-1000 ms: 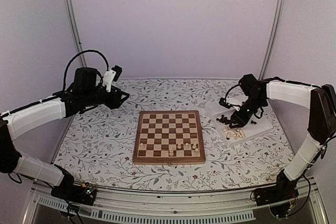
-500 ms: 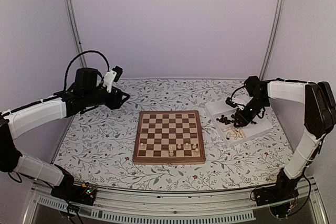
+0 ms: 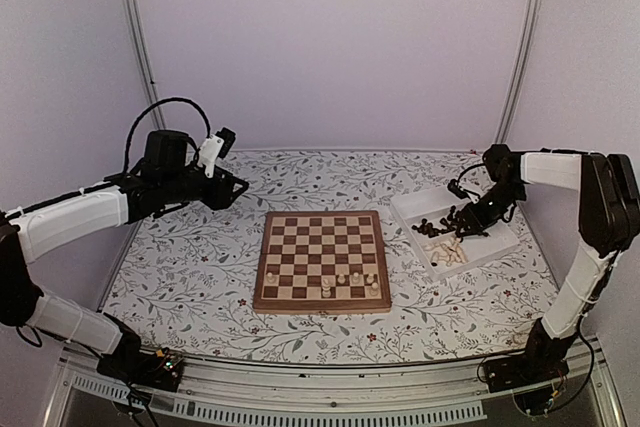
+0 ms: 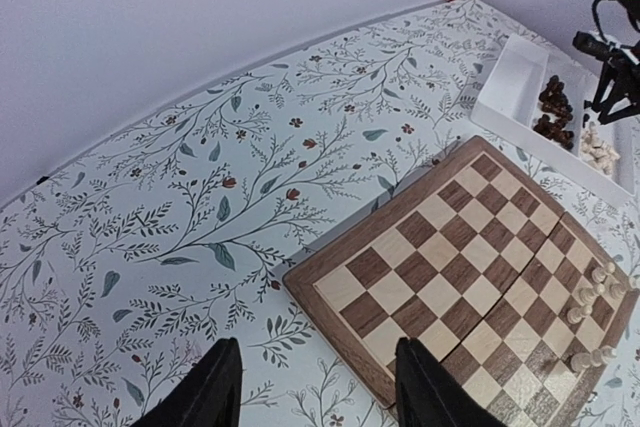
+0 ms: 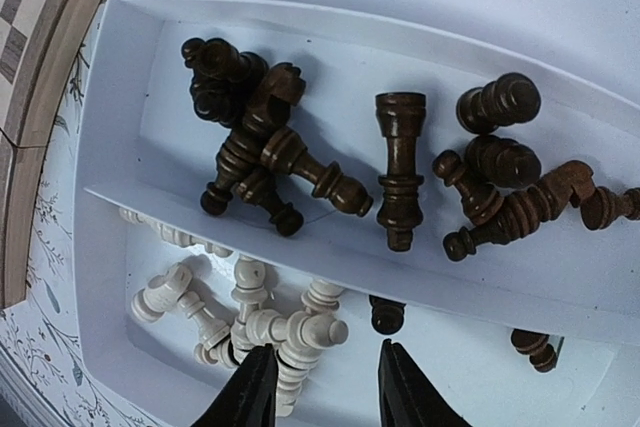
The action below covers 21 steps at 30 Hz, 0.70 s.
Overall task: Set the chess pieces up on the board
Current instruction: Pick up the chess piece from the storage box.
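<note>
The chessboard [image 3: 321, 258] lies mid-table with several cream chessmen [image 3: 342, 280] standing on its near rows; it also shows in the left wrist view [image 4: 470, 267]. The white tray [image 3: 498, 245] at the right holds dark pieces [image 5: 270, 152] in one compartment and cream pieces [image 5: 270, 327] in the other. My right gripper [image 5: 322, 387] is open and empty, low over the cream pile, fingers either side of a cream piece's head; it also shows in the top view [image 3: 462, 229]. My left gripper [image 4: 315, 392] is open and empty, high over the cloth beside the board's left corner.
A floral cloth [image 3: 190, 267] covers the table. A dark piece [image 5: 386, 315] lies in the cream compartment near my right finger. The tray's dividing wall [image 5: 420, 272] runs between the two piles. Walls and frame posts [image 3: 135, 37] enclose the back and sides.
My right gripper has moved right and lower within the tray, away from the middle of the cream pieces. The left arm has barely moved.
</note>
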Motion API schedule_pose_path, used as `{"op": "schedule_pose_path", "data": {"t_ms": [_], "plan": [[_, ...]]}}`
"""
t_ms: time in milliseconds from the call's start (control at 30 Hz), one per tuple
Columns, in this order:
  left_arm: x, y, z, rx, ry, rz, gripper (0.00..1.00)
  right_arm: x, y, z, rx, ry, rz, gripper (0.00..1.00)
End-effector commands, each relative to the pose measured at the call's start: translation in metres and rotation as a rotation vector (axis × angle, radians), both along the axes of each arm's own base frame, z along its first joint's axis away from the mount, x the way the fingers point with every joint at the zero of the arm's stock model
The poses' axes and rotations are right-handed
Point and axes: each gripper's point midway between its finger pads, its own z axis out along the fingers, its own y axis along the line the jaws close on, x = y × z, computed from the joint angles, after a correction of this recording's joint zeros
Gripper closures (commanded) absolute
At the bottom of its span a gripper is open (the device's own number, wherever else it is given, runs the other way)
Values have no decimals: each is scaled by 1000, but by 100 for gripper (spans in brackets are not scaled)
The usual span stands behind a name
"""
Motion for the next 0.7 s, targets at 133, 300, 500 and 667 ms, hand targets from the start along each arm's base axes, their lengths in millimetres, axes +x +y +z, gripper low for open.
{"op": "schedule_pose_path", "data": {"t_ms": [133, 300, 500, 667], "plan": [[4, 1, 2, -8, 0, 5, 45, 9, 7, -11, 68, 63, -22, 63], [5, 1, 1, -6, 5, 4, 45, 9, 9, -15, 78, 80, -23, 63], [6, 0, -1, -4, 12, 4, 45, 6, 10, -21, 88, 107, -22, 64], [5, 0, -1, -3, 12, 2, 45, 6, 5, -10, 55, 64, -27, 63]]}}
